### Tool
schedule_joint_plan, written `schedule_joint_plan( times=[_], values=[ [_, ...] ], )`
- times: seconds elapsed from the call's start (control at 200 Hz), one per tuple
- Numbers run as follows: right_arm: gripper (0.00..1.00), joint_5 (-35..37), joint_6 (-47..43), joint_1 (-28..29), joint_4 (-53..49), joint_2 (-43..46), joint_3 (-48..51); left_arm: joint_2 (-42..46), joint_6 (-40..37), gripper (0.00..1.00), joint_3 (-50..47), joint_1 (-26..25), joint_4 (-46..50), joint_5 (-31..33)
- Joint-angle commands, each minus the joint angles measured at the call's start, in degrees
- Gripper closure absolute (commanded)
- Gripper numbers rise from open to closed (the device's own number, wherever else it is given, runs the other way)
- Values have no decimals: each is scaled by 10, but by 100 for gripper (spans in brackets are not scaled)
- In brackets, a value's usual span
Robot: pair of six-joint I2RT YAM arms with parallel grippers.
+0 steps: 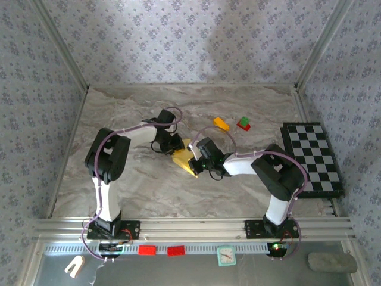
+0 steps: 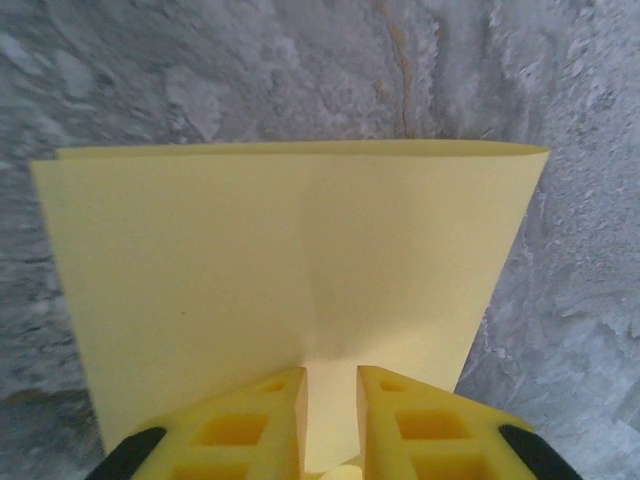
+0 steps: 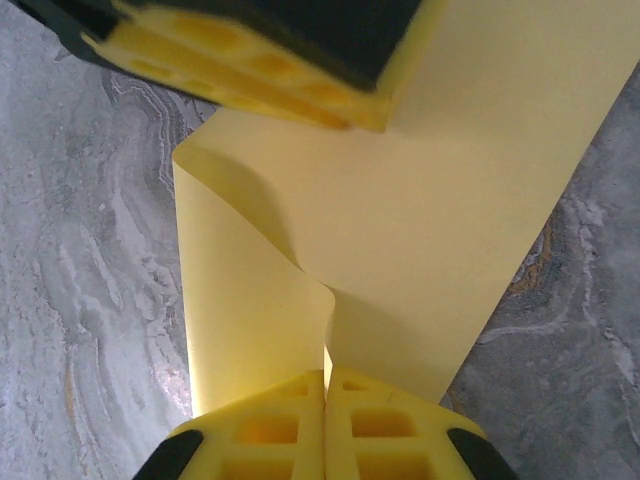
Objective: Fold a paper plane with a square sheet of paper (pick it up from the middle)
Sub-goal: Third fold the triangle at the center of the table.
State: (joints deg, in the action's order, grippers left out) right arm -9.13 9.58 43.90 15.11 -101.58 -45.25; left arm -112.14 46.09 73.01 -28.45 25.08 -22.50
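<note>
From above, both arms meet over the middle of the bench [image 1: 137, 185]. The square sheet of paper [image 1: 183, 159] sits doubled between the left end effector [image 1: 177, 149] and the right end effector [image 1: 196, 164]. Whether it is clear of the surface I cannot tell from here. The step in hand looks like the first fold down the middle, so treat it as a matter of matching edges.

In the left wrist view, the left end effector [image 2: 330, 378] has its jaws a little apart, with the sheet [image 2: 300, 270] running through the gap — not a firm pinch, by the look of it. The far folded edge [image 2: 300, 150] lies straight, and the two layers look nearly matched at the left corner. Close gently here only once the layers line up, since a grab while they are skewed would set a crooked crease.

In the right wrist view, the right end effector [image 3: 325, 380] is clamped tight on the sheet [image 3: 470, 200]. The paper buckles in a curve just beyond the tips, with the left end effector's finger [image 3: 250, 70] overhead. That buckle is your risk — ease the arms slightly apart to take it out. Then lay the sheet flat on the bench and press along the fold.
</note>
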Motion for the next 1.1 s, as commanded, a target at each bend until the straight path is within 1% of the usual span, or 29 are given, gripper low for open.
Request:
schedule_joint_plan(
  times=[0.0, 0.23, 0.32, 0.425, 0.545, 0.62, 0.73, 0.87, 1.094],
  values=[
    [93, 6, 11, 1, -21, -11, -6, 53, 5, 77, -3, 18, 3, 17],
    [93, 10, 39, 0, -41, -8, -16, 52, 11, 76, -25, 29, -6, 9],
    [93, 27, 69, 1, -64, -10, -26, 78, 23, 75, -40, 30, -16, 21],
    [93, 44, 125, 2, -87, -19, -37, 117, 45, 74, -61, 33, -21, 54],
    [93, 52, 183, 3, -100, -28, -45, 160, 84, 73, -110, 37, -60, 63],
    [93, 56, 206, 3, -107, -31, -48, 180, 105, 72, -138, 37, -86, 55],
    [93, 61, 211, 4, -114, -31, -52, 193, 136, 72, -176, 32, -131, 20],
    [93, 59, 209, 2, -122, -34, -56, 192, 178, 72, -209, 12, -189, -19],
    [94, 58, 207, 0, -128, -36, -59, 177, 229, 82, -245, -23, -258, -30]
  ],
)
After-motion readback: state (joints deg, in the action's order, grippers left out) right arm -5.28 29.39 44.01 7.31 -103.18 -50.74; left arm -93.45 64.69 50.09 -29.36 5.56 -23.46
